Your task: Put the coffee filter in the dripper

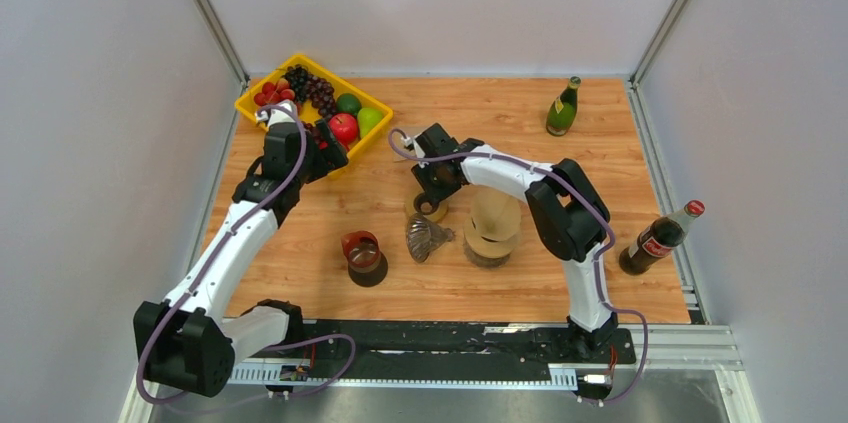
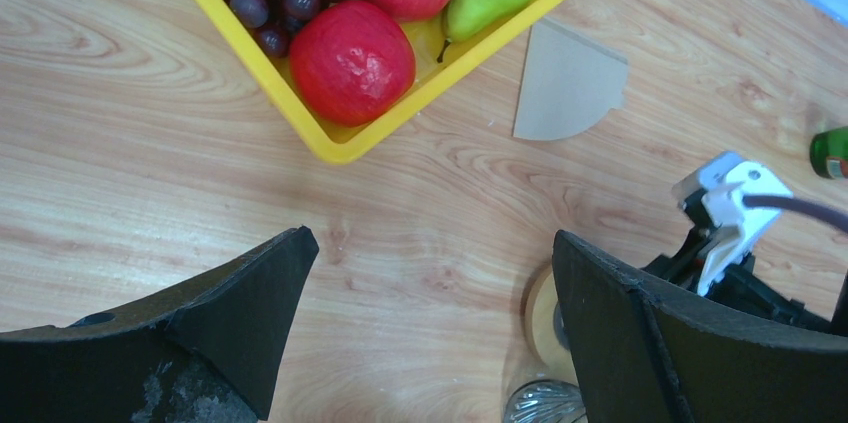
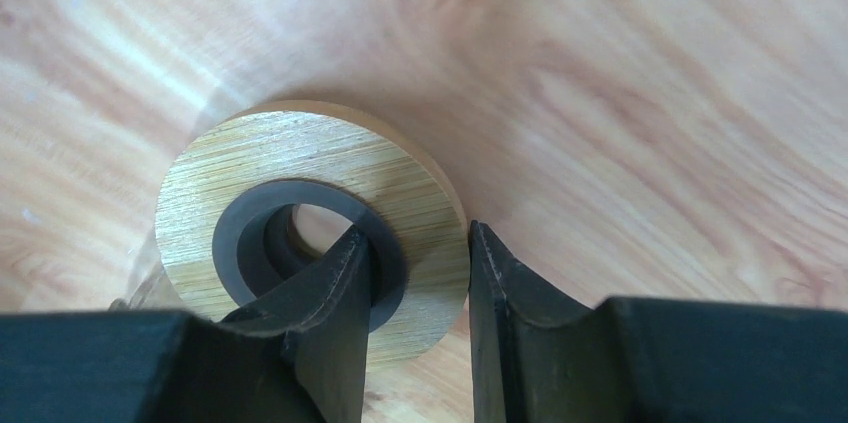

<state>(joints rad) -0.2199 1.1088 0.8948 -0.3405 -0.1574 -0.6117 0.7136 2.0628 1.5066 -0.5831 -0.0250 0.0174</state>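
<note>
Coffee filter [image 2: 568, 83], a flat paper wedge, lies on the table [image 2: 150, 193] beside a corner of the yellow tray [image 2: 330, 138], ahead of the empty, wide-open left gripper [image 2: 430, 273]. Right gripper [image 3: 415, 243] pinches the dripper's wooden ring [image 3: 300, 158].

The top camera sits high above and behind the arm bases and looks down on the whole table [image 1: 600, 133] from far off. The left wrist camera looks down past the left end effector [image 2: 430, 238] from some height, taking in a corner of the yellow tray [image 2: 340, 143] and bare wood. The right wrist camera is very near the wooden ring [image 3: 300, 158], with the right end effector [image 3: 418, 233] filling its lower frame. All three views share that ring; top and left wrist also share the tray.
</note>
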